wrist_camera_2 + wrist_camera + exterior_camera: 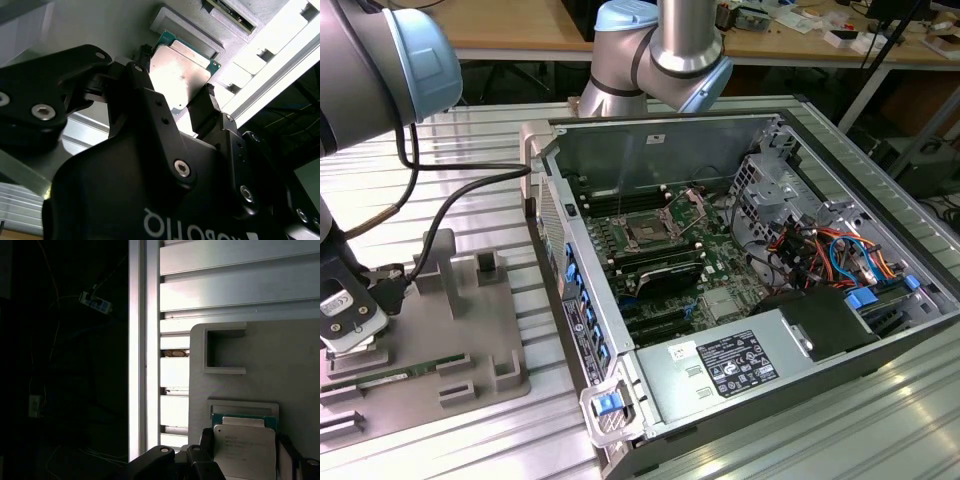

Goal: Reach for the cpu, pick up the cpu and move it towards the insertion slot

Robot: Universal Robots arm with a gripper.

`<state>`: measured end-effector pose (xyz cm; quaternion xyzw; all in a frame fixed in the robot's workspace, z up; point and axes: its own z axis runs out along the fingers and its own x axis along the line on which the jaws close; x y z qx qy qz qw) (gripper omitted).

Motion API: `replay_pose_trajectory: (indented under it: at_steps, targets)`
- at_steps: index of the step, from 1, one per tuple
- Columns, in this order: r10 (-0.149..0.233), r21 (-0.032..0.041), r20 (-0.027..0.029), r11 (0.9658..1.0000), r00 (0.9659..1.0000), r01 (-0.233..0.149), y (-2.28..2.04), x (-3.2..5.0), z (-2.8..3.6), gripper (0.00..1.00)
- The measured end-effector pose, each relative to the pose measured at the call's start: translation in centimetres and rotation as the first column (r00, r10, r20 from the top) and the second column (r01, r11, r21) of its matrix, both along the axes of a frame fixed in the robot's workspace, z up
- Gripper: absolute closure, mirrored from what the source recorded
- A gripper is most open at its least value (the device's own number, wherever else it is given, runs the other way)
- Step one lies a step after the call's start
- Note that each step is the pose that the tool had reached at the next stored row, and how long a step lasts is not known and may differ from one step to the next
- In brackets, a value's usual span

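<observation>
The cpu (181, 70), a flat silvery square with a thin green rim, lies between my gripper's two black fingers in both wrist views. It sits low within the raised square frame of the grey tray (280, 365). My gripper (176, 75) (245, 452) is shut on the cpu (245, 445), one finger against each of two opposite edges. In the exterior view my gripper (350, 345) hangs over the tray (470, 330) at the far left and covers the chip. The insertion slot (648, 232), a dark square socket with a metal frame, lies on the green motherboard inside the open computer case.
A long green memory stick (380, 378) lies in the tray near the gripper. The case's metal walls (570, 260) rise between the tray and the motherboard. A grey power supply (735, 360) and a bundle of cables (820, 250) fill the case's near and right parts. The arm's cable (450, 200) hangs above the tray.
</observation>
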<state>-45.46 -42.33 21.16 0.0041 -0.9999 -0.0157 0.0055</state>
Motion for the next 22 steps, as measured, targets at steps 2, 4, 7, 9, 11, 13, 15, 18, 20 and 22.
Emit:
replay_pose_trajectory:
  at_steps: [2,4,7,9,11,13,15,18,20,22]
  targets:
    - [0.0,0.0001,0.0002,1.0,1.0,0.0,0.0,0.0,0.0,0.45]
    - [0.0,0.0006,0.0001,1.0,1.0,0.0,0.0,-0.01,0.54,0.45]
    - [0.0,0.0007,0.0002,1.0,1.0,0.0,0.0,0.0,1.38,0.45]
    - [0.0,0.0006,0.0,1.0,1.0,0.0,0.0,-0.01,1.65,0.45]
    - [0.0,0.0006,0.0,1.0,1.0,0.0,0.0,-0.01,1.85,0.45]
    - [0.001,0.0007,0.0001,1.0,1.0,-0.001,0.0,0.0,2.22,0.45]
    - [0.001,0.0007,0.0001,1.0,1.0,-0.001,0.0,0.0,2.47,0.45]
    - [0.001,0.0006,0.0001,1.0,1.0,-0.001,0.0,0.0,3.12,0.45]
    - [0.0,0.0007,0.0001,1.0,1.0,0.0,0.0,0.0,3.47,0.45]
    - [0.001,0.0006,0.0,1.0,1.0,-0.001,0.0,0.0,3.74,0.45]
